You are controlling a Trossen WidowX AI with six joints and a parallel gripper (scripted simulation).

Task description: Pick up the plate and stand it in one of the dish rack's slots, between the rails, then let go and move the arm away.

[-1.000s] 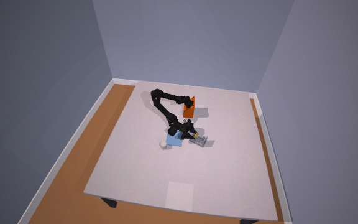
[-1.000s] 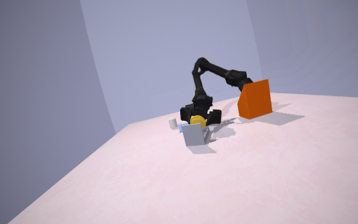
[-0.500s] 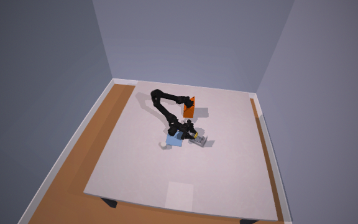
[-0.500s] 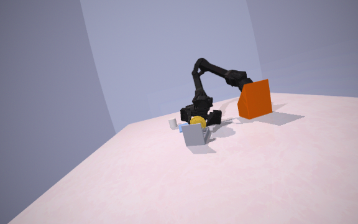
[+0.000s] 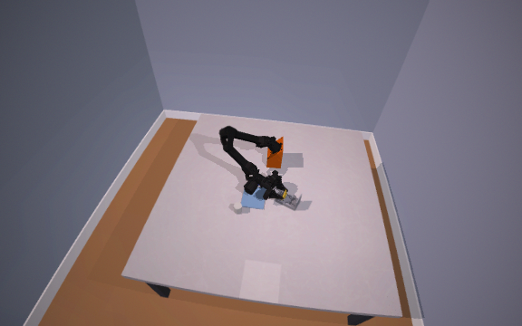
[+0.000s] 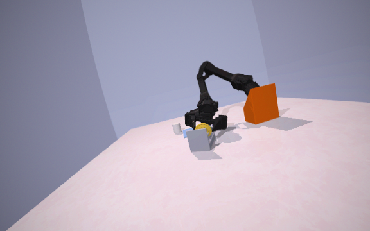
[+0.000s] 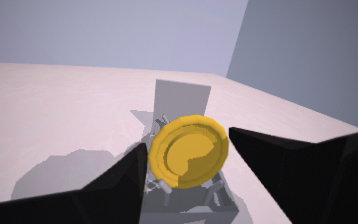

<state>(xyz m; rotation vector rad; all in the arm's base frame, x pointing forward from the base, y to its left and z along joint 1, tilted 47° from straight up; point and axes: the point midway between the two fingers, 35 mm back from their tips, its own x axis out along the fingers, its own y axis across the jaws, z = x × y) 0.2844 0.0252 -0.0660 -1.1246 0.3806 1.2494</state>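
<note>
Now arm bent low over dish rack (image 7: 182, 97); gripper (image 7: 185, 155) spread, fingers clear of upright plate (image 7: 189, 158).

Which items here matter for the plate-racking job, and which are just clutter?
Job items:
- yellow plate, standing on edge in the rack
- grey dish rack
- gripper, fingers apart either side of the plate

Lying about:
- orange block
- blue mat
- white cup
</note>
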